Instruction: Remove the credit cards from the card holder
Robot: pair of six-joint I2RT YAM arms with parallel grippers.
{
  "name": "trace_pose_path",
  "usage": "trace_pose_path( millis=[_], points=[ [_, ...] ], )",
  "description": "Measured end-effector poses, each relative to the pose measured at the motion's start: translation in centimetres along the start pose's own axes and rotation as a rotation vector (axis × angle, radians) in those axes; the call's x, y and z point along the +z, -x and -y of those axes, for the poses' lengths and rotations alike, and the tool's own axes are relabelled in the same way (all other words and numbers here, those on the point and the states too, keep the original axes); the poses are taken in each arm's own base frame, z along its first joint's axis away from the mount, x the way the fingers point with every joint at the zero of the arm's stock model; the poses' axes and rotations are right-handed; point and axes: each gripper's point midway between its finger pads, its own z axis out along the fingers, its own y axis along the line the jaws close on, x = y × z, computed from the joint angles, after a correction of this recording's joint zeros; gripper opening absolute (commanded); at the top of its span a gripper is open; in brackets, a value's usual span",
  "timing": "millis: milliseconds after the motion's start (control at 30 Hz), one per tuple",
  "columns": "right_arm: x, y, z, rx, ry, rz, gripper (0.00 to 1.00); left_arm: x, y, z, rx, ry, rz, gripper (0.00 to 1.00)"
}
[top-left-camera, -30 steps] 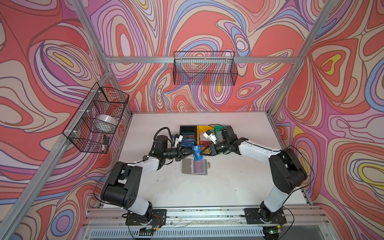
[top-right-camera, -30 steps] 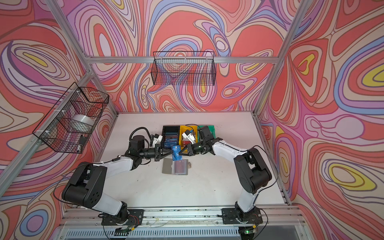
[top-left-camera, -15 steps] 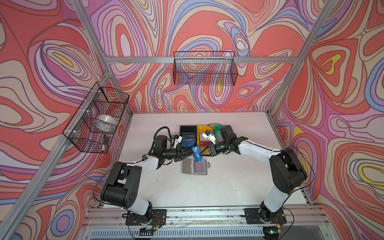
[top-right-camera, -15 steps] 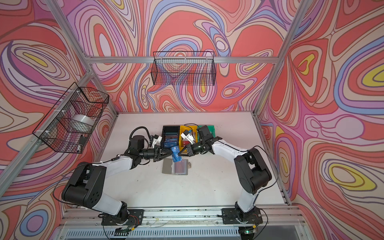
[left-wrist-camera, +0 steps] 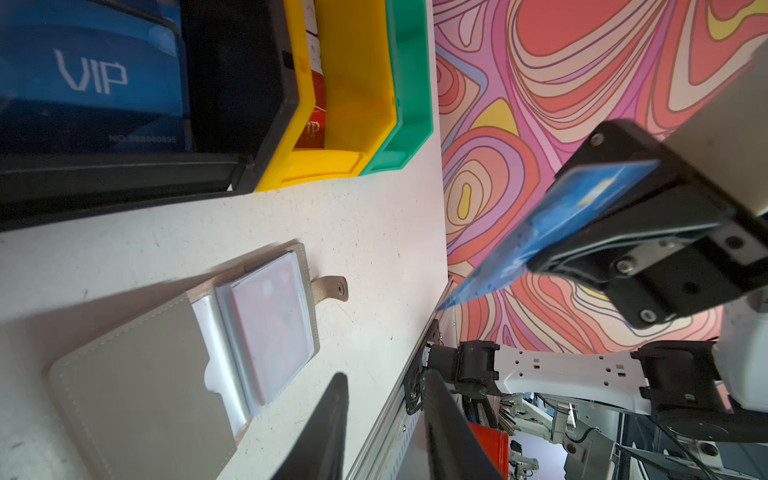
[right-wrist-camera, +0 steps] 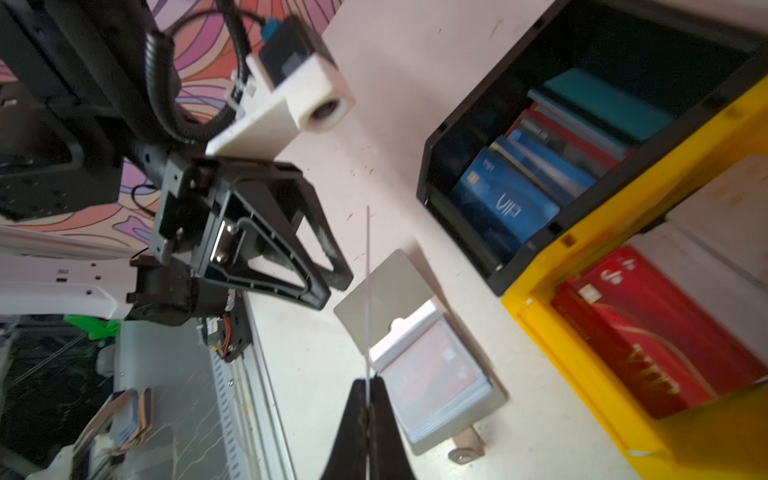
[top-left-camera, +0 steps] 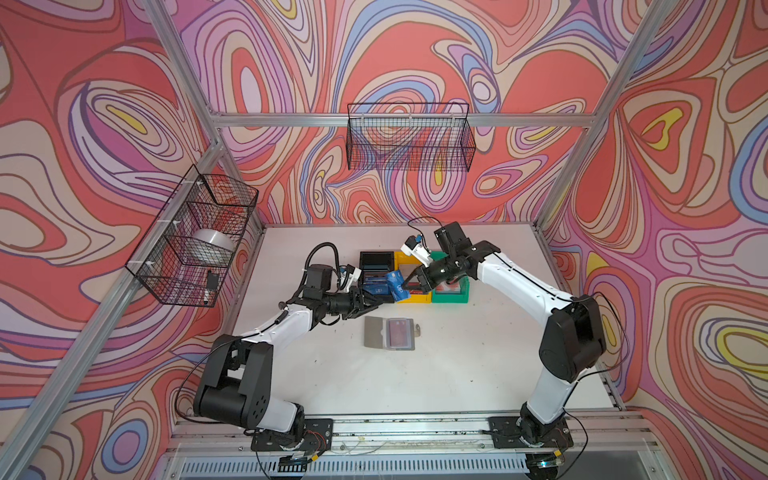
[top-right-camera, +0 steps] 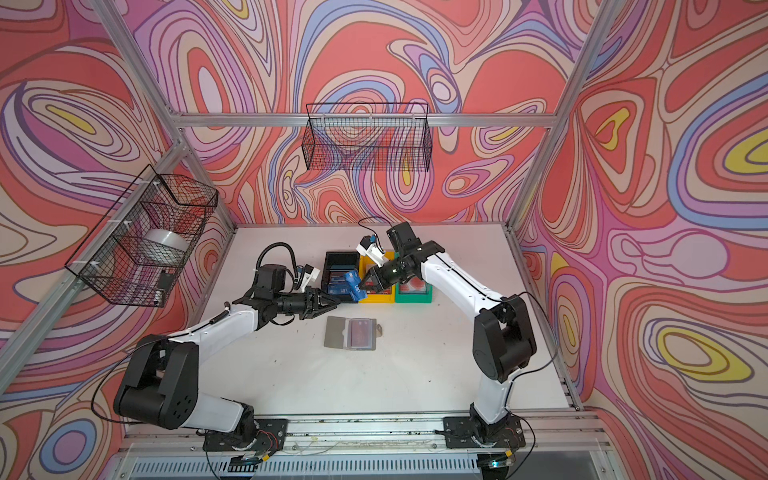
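Blue card clamped in my right gripper; left gripper parted, empty. In a top view I see card holder lying open, five o'clock from left gripper.

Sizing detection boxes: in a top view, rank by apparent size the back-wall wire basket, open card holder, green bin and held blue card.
Largest: wire basket.
Next: green bin and card holder, too alike to rank.
Smallest: blue card.

My workcell: swirl-patterned walls in red, pink and purple; aluminium frame; back wire basket and side wire basket hung above the white tabletop, evenly lit.
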Motion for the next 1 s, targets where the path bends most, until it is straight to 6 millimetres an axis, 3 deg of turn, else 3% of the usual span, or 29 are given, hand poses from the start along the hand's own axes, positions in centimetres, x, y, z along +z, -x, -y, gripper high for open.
trace_pose_path(
  millis=[300,633,800,1000],
  points=[
    [0.0,2.9,4.2,-0.101,-0.207,-0.097,0.0,-0.9,1.5,-0.8,0.028,0.109,0.038,0.34],
    [0.3,3.7,4.8,-0.214,-0.278,-0.152,0.0,-2.0,2.1,-2.4,0.019,0.206,0.057,0.34],
    [2.5,4.1,3.7,-0.317,-0.287,-0.188,0.0,-2.4,2.4,-3.0,0.007,0.216,0.066,0.34],
    [6.9,3.2,3.1,-0.45,-0.307,-0.27,0.0,-2.5,2.3,-3.3,0.01,0.232,0.067,0.34]
  ],
)
